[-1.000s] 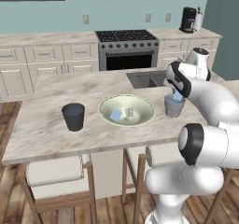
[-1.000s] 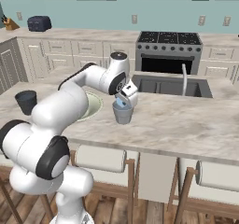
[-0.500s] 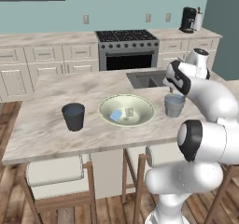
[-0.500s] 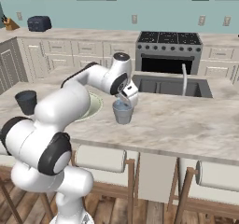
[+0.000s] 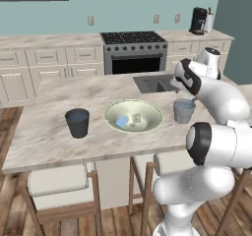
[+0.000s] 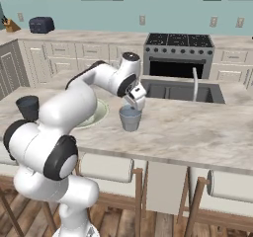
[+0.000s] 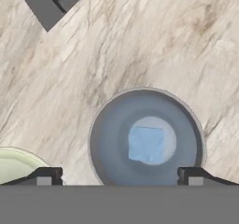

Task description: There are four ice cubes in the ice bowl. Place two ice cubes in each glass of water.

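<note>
The fingers were spread wide apart and held nothing. Their two dark tips stood on either side of the grey glass, just above it. A second before, in the base views, the hand sat lower, right at the top of that glass. Now it had lifted a little and the fingers had opened up.

In the hand view, one pale-blue ice cube lay at the bottom of the grey glass, in the water. This glass stood on the marble surface, to the right of the ice bowl and near the sink. It had not moved since the earlier pictures.

The ice bowl was in the middle of the surface. Two ice cubes could be seen inside it, close together, same as before. The dark glass stood to the left of the bowl, well apart from the hand. I could not tell if there was any ice in it.

In the right base view, the hand hung just over the grey glass, and the bowl was partly hidden behind the white arm.
</note>
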